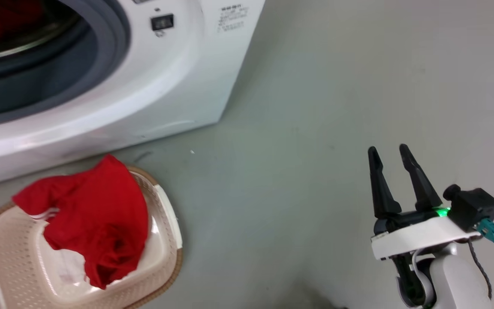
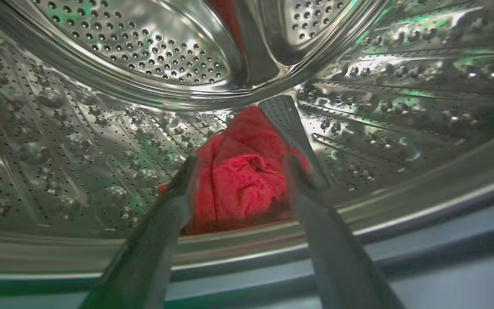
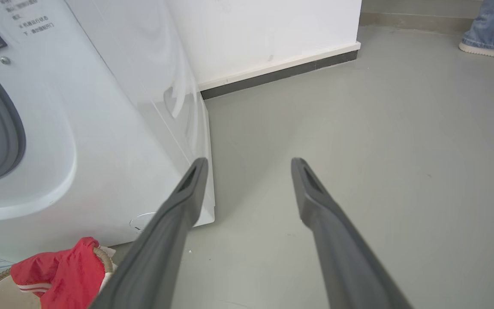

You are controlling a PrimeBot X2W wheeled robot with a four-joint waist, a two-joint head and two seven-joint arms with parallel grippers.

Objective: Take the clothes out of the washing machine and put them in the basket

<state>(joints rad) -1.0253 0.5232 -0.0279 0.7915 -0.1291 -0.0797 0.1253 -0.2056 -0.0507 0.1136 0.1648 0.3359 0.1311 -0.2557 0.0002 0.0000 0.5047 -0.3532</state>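
Clothes (image 2: 239, 189) bunched deep in washing machine (image 2: 101, 128), lying between tips of left gripper (image 2: 240, 169), spread wide, right gripper (image 1: 388, 148) also wide

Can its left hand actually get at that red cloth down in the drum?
Probably yes. The left hand is inside the drum, fingers open, with the red cloth lying straight ahead between them and nothing in the way.

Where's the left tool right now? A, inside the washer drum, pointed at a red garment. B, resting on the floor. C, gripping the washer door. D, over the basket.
A: its wrist view shows the left tool open inside the steel drum, with a red garment framed by its fingers.
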